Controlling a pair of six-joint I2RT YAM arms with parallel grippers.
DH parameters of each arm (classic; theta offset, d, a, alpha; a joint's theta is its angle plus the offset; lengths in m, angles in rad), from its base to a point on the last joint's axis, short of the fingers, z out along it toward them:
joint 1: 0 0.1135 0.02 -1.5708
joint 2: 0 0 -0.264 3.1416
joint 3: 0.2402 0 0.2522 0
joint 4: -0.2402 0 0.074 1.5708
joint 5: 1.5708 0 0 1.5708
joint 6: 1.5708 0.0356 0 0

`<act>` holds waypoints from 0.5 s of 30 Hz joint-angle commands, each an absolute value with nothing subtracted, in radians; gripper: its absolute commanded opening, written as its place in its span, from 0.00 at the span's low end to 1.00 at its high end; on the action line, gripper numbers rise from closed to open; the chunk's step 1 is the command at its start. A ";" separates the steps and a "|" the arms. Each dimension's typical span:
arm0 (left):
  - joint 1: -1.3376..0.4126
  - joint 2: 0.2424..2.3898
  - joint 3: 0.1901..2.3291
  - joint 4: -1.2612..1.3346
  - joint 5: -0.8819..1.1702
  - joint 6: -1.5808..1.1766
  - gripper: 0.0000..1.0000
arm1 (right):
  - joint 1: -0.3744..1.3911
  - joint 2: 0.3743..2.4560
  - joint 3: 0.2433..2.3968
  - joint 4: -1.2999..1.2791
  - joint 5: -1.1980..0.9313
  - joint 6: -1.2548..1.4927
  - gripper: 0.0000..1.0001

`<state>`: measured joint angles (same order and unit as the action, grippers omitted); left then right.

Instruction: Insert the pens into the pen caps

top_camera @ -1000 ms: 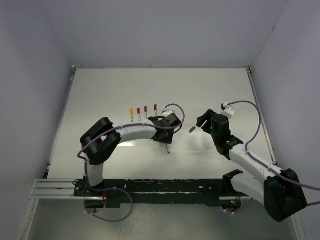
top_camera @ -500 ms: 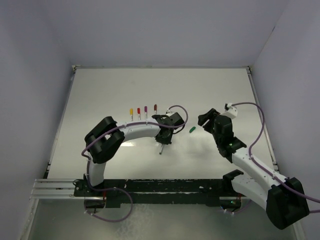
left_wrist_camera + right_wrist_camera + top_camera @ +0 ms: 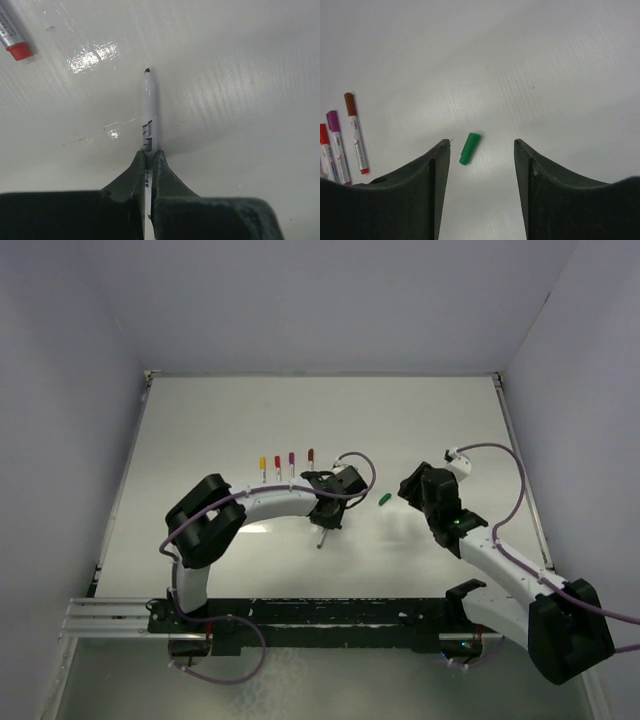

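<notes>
**Pen (image 3: 149,125) clamped in the left gripper (image 3: 149,157), green cap (image 3: 469,148) lying loose**

You are working with one claw on each side of the green cap. The right gripper (image 3: 481,145) is hanging partly open, its fingers (image 3: 432,167) straddling that cap and touching nothing. The left gripper, to the cap's left in the overhead view, is pinching the pen near its middle. About half of the barrel is sticking out ahead, with the tip close to the table (image 3: 240,75).

Farther left of the cap, and well apart from it, four capped pens (image 3: 291,462) are lying in a row.

The pen is looking like a light, stiff, smooth plastic stick. Expect it to be swivelling in that narrow pinch if the tip gets pushed off-axis, so you are better off pressing straight along the barrel. It is showing a white barrel with black print and a small dark tip.

The cap is looking lighter again: hard, slick, a stubby green tube lying on its side. It is likely to be skidding or rolling at a nudge. You are safest gripping it across its middle and leaving the mouth free, though I cannot tell which end is the open one.
</notes>
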<state>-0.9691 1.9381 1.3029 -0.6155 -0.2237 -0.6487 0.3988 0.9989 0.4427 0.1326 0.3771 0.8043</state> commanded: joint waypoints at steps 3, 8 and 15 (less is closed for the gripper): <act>-0.971 1.897 1.223 -0.596 -0.192 -0.625 0.00 | 0.410 1.122 0.552 0.023 0.413 0.774 0.56; -0.970 1.845 1.220 -0.606 -0.200 -0.610 0.00 | 0.431 1.183 0.575 0.025 0.405 0.764 0.53; -0.971 1.782 1.194 -0.668 -0.227 -0.590 0.00 | 0.443 1.263 0.616 0.043 0.372 0.739 0.50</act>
<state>-0.9691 1.8584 1.2118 -0.6132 -0.2108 -0.6201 0.4332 1.2373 0.5579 0.0353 0.3729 0.7654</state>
